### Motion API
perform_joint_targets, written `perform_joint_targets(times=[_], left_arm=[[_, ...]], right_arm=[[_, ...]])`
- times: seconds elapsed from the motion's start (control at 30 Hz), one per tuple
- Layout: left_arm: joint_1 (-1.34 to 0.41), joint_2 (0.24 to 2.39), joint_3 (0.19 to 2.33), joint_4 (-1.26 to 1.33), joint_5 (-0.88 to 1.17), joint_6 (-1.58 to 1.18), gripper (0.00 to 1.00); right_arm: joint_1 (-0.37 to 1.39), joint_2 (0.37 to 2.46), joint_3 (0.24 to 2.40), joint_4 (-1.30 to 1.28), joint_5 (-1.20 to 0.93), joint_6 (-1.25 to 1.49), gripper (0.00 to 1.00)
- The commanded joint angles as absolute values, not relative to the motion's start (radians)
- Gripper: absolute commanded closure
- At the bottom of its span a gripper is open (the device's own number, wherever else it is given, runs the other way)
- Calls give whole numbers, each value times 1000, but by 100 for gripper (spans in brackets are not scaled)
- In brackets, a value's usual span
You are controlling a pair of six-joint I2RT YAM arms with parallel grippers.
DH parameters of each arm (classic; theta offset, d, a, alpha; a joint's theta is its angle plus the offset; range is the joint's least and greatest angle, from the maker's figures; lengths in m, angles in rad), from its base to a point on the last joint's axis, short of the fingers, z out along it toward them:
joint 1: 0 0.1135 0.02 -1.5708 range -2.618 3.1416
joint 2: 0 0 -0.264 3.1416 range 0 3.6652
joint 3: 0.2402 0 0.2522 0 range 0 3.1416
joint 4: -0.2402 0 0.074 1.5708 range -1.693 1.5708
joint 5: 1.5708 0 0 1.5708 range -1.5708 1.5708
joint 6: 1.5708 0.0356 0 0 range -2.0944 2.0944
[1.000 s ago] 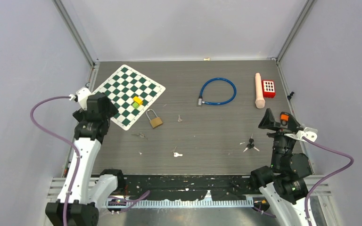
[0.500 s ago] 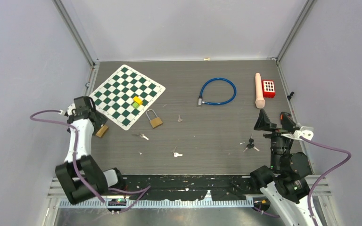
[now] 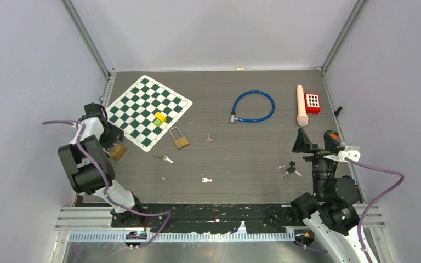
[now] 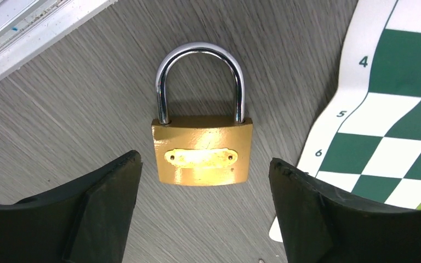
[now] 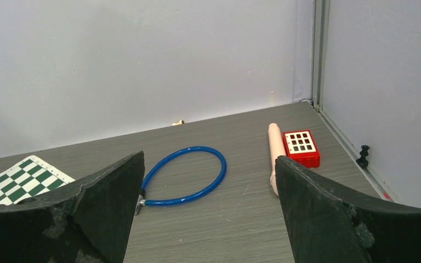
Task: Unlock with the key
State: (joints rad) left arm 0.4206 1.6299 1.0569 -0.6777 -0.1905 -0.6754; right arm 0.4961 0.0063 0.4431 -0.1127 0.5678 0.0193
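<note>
Two brass padlocks lie flat with shackles closed. One (image 3: pixel 118 152) lies off the chessboard's near-left edge, the other (image 3: pixel 180 139) near its right corner. My left gripper (image 3: pixel 108 138) is open over the first padlock (image 4: pixel 202 158). In the left wrist view its fingers (image 4: pixel 107 200) straddle the lock body without touching it, gripper (image 4: pixel 204 164). Loose silver keys lie at mid-table (image 3: pixel 166 159) and nearer (image 3: pixel 206 179), and a key bunch (image 3: pixel 290 167) lies by the right arm. My right gripper (image 3: pixel 302 143) is open, empty and raised (image 5: pixel 208 160).
A green-white chessboard (image 3: pixel 149 109) carries yellow (image 3: pixel 160 116) and green (image 3: pixel 157 123) blocks. A blue cable lock (image 3: pixel 253 106), a peach cylinder (image 3: pixel 302 105) and a red block (image 3: pixel 312 102) lie at the back right. Another small key (image 3: pixel 209 137) lies mid-table. Walls enclose three sides.
My left arm moved down, uncovering the padlock by the chessboard edge and bringing the gripper over it. My right gripper drifted slightly left.
</note>
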Motion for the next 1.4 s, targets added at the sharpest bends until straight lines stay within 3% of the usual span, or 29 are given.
perform_joint_targets(times=[0.0, 0.2, 0.3, 0.47, 1.03, 1.1, 1.27, 1.37], left_arm=[[444, 1668, 1123, -689, -165, -681, 18], [449, 1756, 1198, -808, -151, -667, 26], [451, 1780, 1219, -847, -148, -653, 56], [450, 1825, 1263, -877, -63, -630, 52], [350, 1688, 1093, -870, 108, -598, 64], [345, 1631, 1092, -856, 84, -595, 61], [351, 1549, 1207, -822, -62, -521, 31], [382, 1596, 1272, -779, -31, -509, 18]], right_arm=[[514, -90, 441, -72, 594, 6, 5], [522, -99, 433, -62, 607, -22, 5], [525, -107, 433, -61, 612, -24, 5], [537, -124, 432, -60, 620, -27, 5], [567, -154, 425, -57, 653, -38, 5], [571, -154, 424, -56, 656, -40, 5], [582, -165, 422, -52, 659, -41, 4], [583, -171, 420, -50, 663, -42, 4]])
